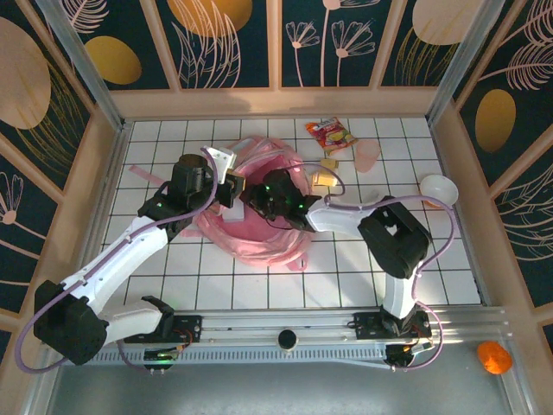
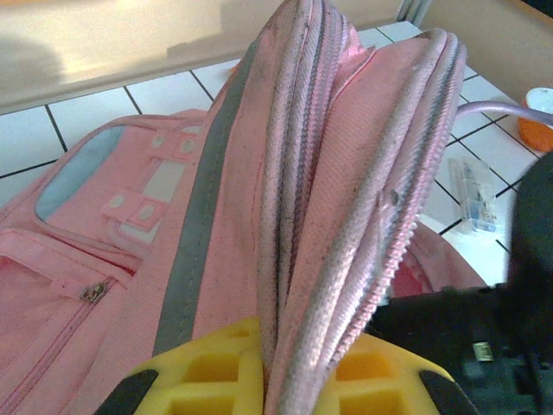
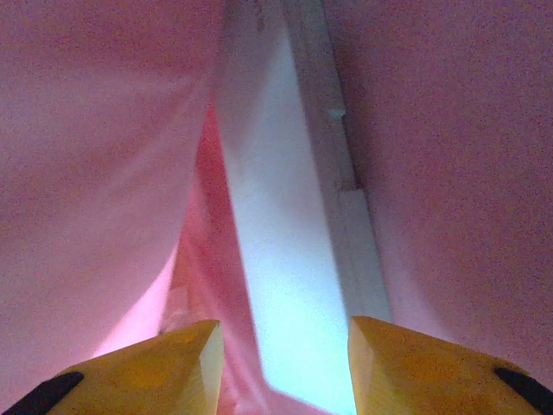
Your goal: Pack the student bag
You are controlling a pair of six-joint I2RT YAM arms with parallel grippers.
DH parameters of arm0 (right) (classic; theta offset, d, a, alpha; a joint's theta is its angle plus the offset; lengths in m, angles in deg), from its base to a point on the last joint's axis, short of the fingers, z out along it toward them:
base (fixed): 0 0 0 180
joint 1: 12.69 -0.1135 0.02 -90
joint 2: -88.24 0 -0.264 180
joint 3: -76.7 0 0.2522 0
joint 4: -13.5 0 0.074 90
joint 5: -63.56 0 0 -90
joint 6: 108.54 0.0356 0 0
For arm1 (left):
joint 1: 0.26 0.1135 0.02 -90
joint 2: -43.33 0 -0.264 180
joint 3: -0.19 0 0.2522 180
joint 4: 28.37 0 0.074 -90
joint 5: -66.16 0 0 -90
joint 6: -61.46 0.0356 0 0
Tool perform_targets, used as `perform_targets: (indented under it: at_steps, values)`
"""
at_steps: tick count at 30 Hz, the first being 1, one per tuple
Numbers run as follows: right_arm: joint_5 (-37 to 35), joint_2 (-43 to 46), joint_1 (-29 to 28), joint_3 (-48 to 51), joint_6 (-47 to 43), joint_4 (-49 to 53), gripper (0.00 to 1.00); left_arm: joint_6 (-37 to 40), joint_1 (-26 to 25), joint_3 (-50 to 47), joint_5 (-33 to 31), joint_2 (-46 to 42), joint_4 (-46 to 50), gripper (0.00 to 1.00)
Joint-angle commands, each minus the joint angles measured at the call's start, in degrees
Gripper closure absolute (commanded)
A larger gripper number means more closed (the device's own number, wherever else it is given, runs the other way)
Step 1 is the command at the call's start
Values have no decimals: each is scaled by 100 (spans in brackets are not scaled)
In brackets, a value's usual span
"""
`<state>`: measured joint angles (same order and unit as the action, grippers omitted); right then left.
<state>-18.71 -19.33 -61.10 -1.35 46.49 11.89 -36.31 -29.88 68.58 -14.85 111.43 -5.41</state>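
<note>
Mid-table on the white tiles [image 1: 216, 285], the student bag [image 1: 259, 238] lies slumped, its zipped rim raised. My left gripper [image 2: 298, 367] is clamped on that doubled zip edge, fabric squeezed between the yellow fingers. My right gripper [image 3: 283, 346] is down inside the mouth, jaws parted about a flat white slab [image 3: 285, 242], with pink lining close on both sides. Bare tiles lie near me; a snack packet [image 1: 331, 134] lies past the bag, and a white bowl [image 1: 438, 188] sits off to my right.
</note>
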Motion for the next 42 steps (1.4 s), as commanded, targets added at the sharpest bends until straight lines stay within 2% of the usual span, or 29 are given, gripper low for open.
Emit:
perform_targets:
  at_steps: [1,10,14,21,24,27,31,35,38,42]
  values:
    - [-183,-347,24,-279,-500,117,58,3,1,154,308,-288,-1244,100]
    - [558,-837,-3,-301,-744,-1280,71,49,3,178,358,-297,-1251,100]
    - [799,-1076,-3,-528,-966,-1400,74,39,7,188,393,-270,-1264,100]
    - [818,-1102,15,-641,-1063,-1260,72,30,1,166,299,-262,-1288,100]
    - [636,-689,15,-382,-1063,-1070,65,30,4,144,214,-275,-1267,100]
    - [452,-48,2,28,-1147,-887,64,69,1,144,136,-283,-1210,100]
    - [183,911,-20,395,-1412,-54,64,131,4,140,72,-288,-1124,100]
    - [40,1684,104,324,-1763,1565,64,178,1,144,47,-297,-1078,100]
    - [224,2036,459,50,-2118,2839,63,221,1,183,124,-279,-989,100]
    - [418,2230,1253,-423,-2561,4567,59,250,2,197,77,-313,-952,100]
